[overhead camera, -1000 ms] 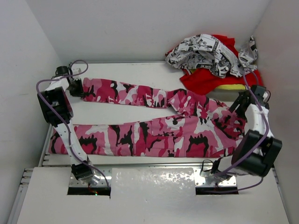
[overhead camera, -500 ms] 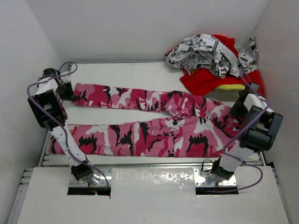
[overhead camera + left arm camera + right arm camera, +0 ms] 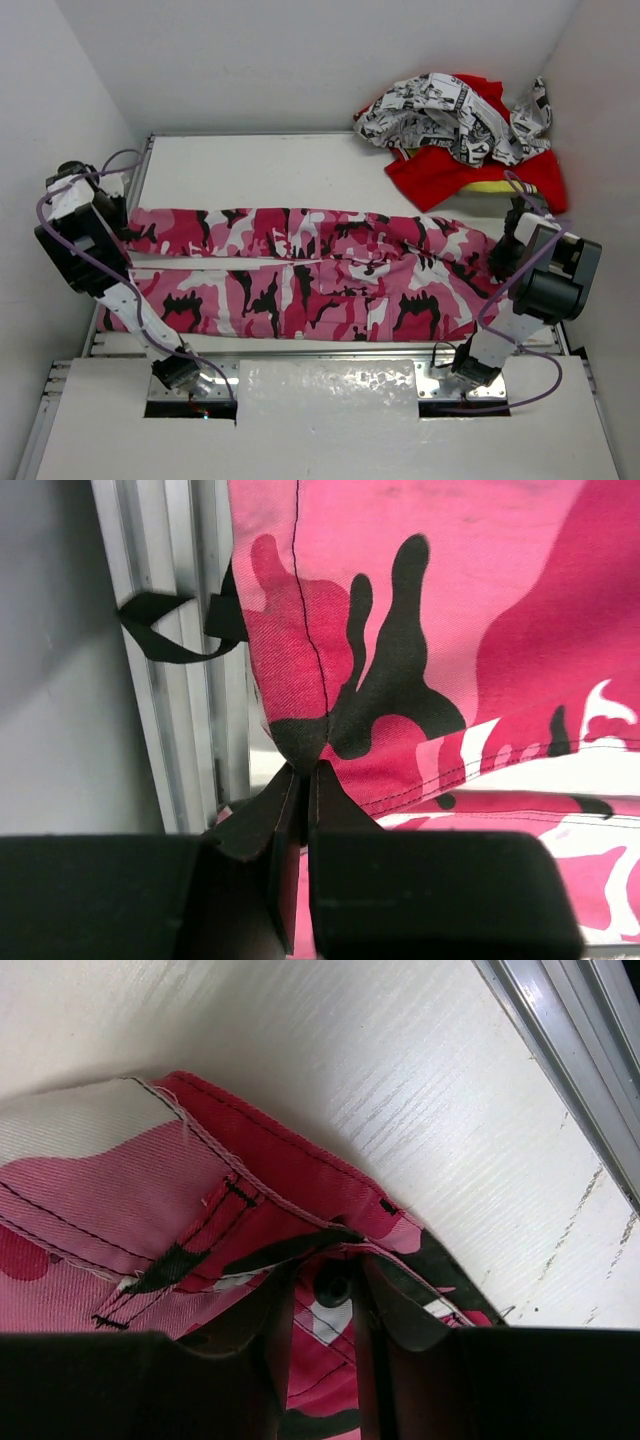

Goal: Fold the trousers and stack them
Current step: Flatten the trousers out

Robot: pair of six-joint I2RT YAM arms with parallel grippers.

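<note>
Pink camouflage trousers (image 3: pixel 300 270) lie flat across the white table (image 3: pixel 260 165), stretched from 9 o'clock to 3 o'clock in the overhead view. The two legs run side by side, cuffs at the left and waist at the right.

The left claw (image 3: pixel 303 770) sits at the 9 o'clock end, its jaws fully closed on the cuff hem of the far leg. In the wrist view the cloth spreads away from the fingertips toward 12 and 2 o'clock. A black strap loop (image 3: pixel 160 630) hangs over the metal rail (image 3: pixel 190 630) at 10 o'clock.

The right claw (image 3: pixel 325 1270) is at the 3 o'clock end. Its jaws are drawn in narrow on the waistband, with a fold and a snap pinched between them. The band runs off toward 10 o'clock.

A black-and-white printed cloth (image 3: pixel 440 115) heaped on a red cloth (image 3: pixel 440 175) fills the 1 o'clock corner, apart from the trousers.
</note>
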